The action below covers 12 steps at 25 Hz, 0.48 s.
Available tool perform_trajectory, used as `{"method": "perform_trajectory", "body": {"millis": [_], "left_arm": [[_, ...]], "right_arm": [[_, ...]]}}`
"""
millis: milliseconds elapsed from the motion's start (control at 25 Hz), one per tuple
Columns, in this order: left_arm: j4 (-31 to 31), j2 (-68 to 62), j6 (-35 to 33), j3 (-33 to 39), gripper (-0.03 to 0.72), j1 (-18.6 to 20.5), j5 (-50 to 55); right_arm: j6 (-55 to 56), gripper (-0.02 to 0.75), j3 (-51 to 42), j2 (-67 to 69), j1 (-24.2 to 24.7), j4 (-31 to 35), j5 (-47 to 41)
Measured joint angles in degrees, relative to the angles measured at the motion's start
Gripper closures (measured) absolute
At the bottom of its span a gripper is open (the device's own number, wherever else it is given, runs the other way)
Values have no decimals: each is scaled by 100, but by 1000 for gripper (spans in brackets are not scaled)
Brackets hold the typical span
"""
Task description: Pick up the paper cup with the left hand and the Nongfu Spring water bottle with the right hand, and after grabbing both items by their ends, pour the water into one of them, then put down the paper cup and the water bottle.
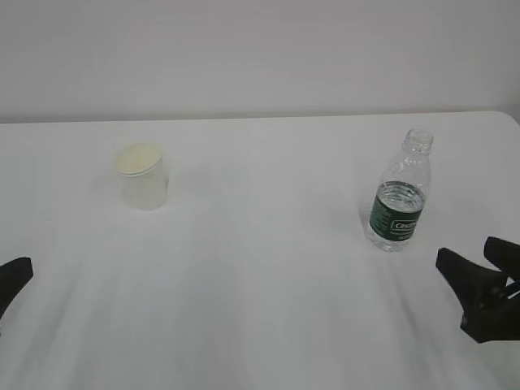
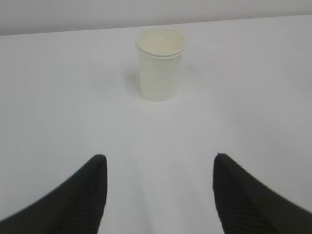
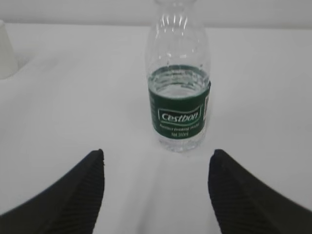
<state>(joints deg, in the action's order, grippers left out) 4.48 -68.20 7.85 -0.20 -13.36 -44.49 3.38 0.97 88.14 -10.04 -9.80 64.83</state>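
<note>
The white paper cup (image 1: 143,175) stands upright on the table at the left (image 2: 160,63), its cream inside showing. The clear Cestbon water bottle (image 1: 400,197) with a dark green label stands upright and capless at the right (image 3: 178,83), with water (image 3: 178,87) up to the label's top. My left gripper (image 2: 160,161) is open, well short of the cup, with only bare table between its fingers. In the exterior view only one black tip of the left gripper (image 1: 15,276) shows at the left edge. My right gripper (image 3: 157,155) (image 1: 475,262) is open, just in front of the bottle, not touching it.
The white table (image 1: 260,276) runs back to a pale wall; its far edge (image 1: 260,119) lies behind both objects. A wide stretch of tabletop separates cup and bottle. The cup's side shows at the left edge of the right wrist view as a white cup edge (image 3: 6,48).
</note>
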Motion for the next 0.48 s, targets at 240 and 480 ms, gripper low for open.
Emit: {"method": "perform_trajectory", "body": {"millis": [240,480], "left_arm": [[123,-434,0,0,202,0,-466],[139,-1231,4,0,203,0,-1239]], "right_arm": [[-11,237,0,509,0,-11,41],[-11,237,10,523,0,-21,53]]}}
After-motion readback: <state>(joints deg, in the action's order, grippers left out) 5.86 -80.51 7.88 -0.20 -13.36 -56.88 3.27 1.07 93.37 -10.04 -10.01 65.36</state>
